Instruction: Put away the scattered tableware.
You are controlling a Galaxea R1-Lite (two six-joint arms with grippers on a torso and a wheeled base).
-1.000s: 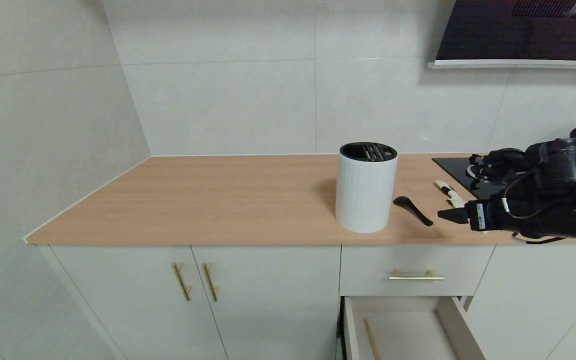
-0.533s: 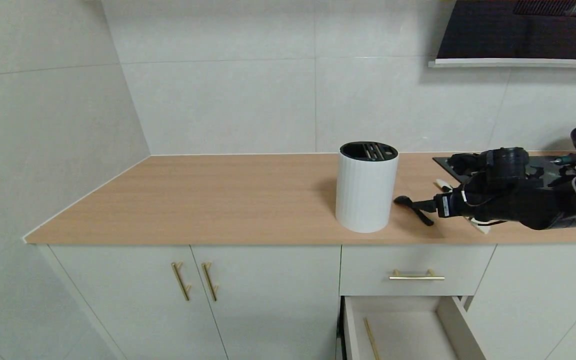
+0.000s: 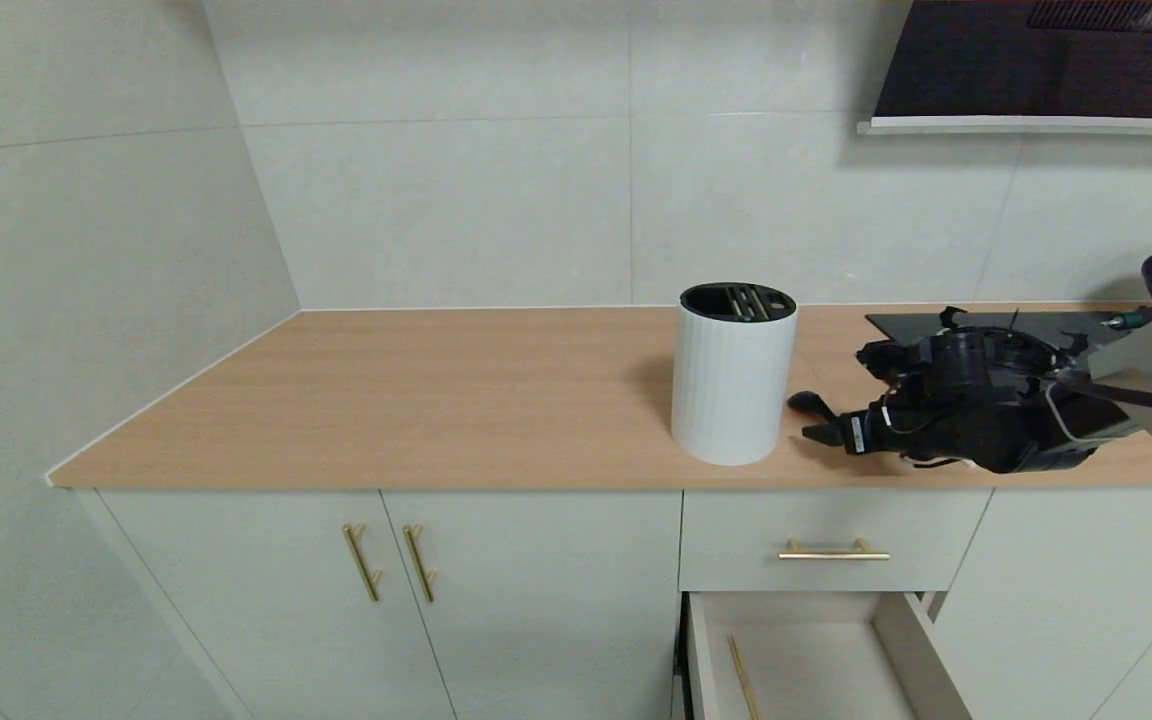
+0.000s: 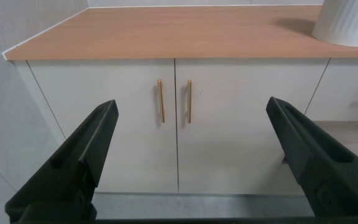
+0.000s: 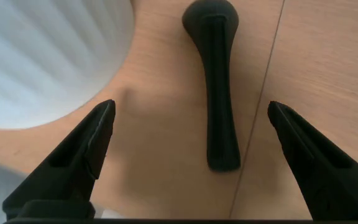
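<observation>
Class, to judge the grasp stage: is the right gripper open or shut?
Open. The right gripper has its fingers wide apart, with the black utensil lying on the counter between them, untouched.

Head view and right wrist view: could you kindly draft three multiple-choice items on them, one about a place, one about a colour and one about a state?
1. Where does the black utensil lie?
A) in a sink
B) on the countertop beside the white holder
C) on a plate

2. What colour are the cabinet handles?
A) gold
B) black
C) white

3. How is the right gripper?
A) shut on the utensil
B) shut on the holder
C) open above the utensil

Answers:
1 B: it rests on the wood next to the holder.
2 A: the pulls shine gold.
3 C: its jaws stand apart on either side of the utensil, not touching it.
</observation>
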